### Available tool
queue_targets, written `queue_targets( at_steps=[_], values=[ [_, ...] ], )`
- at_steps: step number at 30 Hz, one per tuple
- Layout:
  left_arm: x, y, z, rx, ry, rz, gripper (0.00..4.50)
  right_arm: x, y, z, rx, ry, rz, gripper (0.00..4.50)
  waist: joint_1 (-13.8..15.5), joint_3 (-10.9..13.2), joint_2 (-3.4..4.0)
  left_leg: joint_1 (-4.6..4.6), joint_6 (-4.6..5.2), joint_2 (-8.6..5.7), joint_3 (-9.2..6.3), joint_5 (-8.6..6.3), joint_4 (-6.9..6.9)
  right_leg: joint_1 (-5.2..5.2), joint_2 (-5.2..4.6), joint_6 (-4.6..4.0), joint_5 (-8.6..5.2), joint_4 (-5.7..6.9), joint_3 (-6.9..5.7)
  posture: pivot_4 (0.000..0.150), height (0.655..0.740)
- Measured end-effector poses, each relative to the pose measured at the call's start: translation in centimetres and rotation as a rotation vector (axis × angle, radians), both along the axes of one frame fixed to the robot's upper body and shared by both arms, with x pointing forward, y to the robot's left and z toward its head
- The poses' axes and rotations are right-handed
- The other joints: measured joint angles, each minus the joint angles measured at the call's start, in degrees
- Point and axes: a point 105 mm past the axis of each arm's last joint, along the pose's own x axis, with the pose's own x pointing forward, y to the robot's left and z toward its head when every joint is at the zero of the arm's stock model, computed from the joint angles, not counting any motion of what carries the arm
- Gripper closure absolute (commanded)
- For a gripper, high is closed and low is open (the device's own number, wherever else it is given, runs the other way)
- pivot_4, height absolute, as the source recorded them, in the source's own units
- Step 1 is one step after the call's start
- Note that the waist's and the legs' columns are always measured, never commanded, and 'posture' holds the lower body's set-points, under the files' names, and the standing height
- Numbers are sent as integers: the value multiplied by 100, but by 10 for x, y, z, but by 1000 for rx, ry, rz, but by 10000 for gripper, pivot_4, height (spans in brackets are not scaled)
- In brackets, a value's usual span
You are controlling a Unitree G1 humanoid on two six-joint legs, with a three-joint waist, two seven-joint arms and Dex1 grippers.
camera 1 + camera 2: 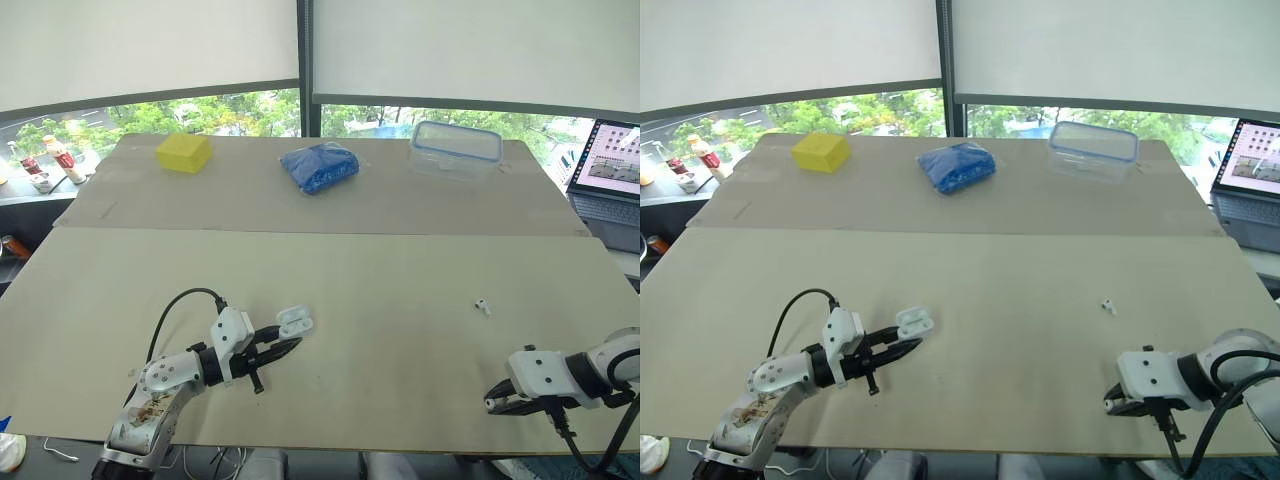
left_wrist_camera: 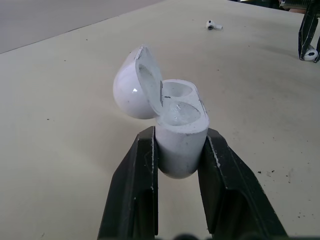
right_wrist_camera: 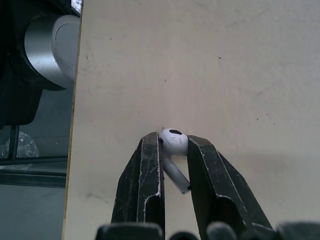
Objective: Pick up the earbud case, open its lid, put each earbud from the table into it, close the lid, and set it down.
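Left gripper (image 2: 180, 136): both fingers clamped on the lower body of the earbud case (image 2: 180, 117), one each side, firm contact. Case sits upright in the jaws, and its lid (image 2: 131, 85) is hinged open, tilted back off to one side. Both sockets inside the case are visible and empty. Can't tell if the case bottom clears the table (image 1: 400, 360).

Right gripper (image 3: 173, 145): closed on one earbud (image 3: 173, 139). The head is pinched between the fingertips and the stem angles down into the gap between the fingers. It's well apart from the case, off to the case's right and a bit closer to the robot, near the table's front edge. Can't tell if that earbud touches the surface.

Second earbud (image 1: 482, 306) lies loose on the table, right of the case and well apart from it, slightly farther from the robot than the case. It's untouched and sits about straight beyond the right gripper's fingertips.

Beyond the case, on the far board:
- yellow block (image 1: 184, 152), up and left of the case
- blue bag (image 1: 320, 167), roughly straight behind the case
- clear container (image 1: 455, 148) with a blue-rimmed lid, behind and right of the case

Laptop (image 1: 608, 170), screen on, is far right of the case, past the table edge.
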Motion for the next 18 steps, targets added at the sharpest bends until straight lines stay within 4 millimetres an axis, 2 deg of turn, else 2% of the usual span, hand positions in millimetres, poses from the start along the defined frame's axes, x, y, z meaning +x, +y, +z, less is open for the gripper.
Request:
queue_targets(
  at_steps=[4, 11, 15, 18],
  values=[
    [-1, -1, 2, -1, -8, -5, 39149, 2, -1, 0, 0, 0, -32, 18515, 6, -3, -15, 4, 0, 1, 0, 0, 0, 3, 1, 0, 0, 1, 0, 1500, 6995],
    [-1, -2, 1, 2, 8, -5, 39149, -1, 0, 4, -9, -12, -55, 18392, 26, -2, -15, 2, 0, 0, 0, 0, 0, 1, 0, 0, 0, 2, 0, 1500, 6995],
    [-1, -2, 1, 3, 11, -5, 39149, 2, 7, 24, -117, -99, -31, 18392, 25, 1, 4, 0, 0, 2, 0, 0, -2, -2, 2, 0, 0, 2, 0, 1500, 6995],
    [-2, -2, 0, 4, 17, -4, 39149, 1, 15, 30, -178, -119, -7, 18392, 40, 1, 4, -2, 0, 1, 0, 0, -1, -2, 0, 1, 0, 0, -1, 1500, 6995]
  ],
)
